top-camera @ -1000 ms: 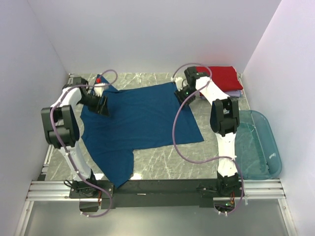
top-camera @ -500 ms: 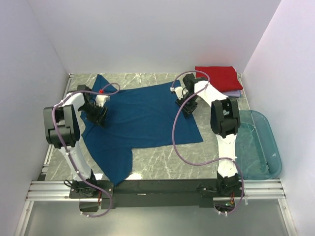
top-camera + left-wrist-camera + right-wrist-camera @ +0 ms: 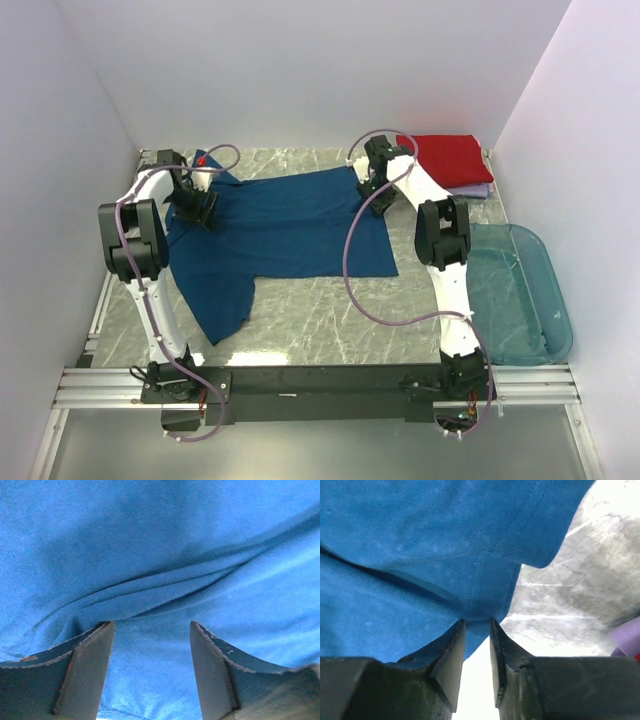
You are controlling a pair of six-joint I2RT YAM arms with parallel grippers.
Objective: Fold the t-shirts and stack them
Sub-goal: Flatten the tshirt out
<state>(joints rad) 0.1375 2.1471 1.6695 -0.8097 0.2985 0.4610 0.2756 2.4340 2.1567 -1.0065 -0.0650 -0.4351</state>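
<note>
Marbled grey table (image 3: 330, 320) fills the floor of a white-walled booth, and the dark blue t-shirt (image 3: 290, 225) lies spread flat across its middle. The shirt's far edge runs between the two grippers, and a long flap of it trails toward the near left, ending short of the arm bases.

At the shirt's far left, the left gripper (image 3: 197, 207) is pressed down onto the cloth. In the left wrist view its fingers (image 3: 90, 665) stand well apart with blue fabric under and between them. A soft ridge of folded cloth crosses just beyond the tips, and nothing is clamped.

At the shirt's far right corner sits the right gripper (image 3: 372, 188). Its fingers (image 3: 447, 655) are drawn nearly together. The stitched hem at the shirt's edge lies loose beneath the narrow gap at their tips. Bare marble shows just right of that edge.

A folded red t-shirt (image 3: 447, 157) rests in the far right corner on a pale lavender t-shirt (image 3: 478, 190), apart from the blue one. The teal tub (image 3: 520, 300) stands along the right side, beyond the right arm. Open marble lies between the shirt's near edge and the arm bases, and a thin strip runs along the far wall.
</note>
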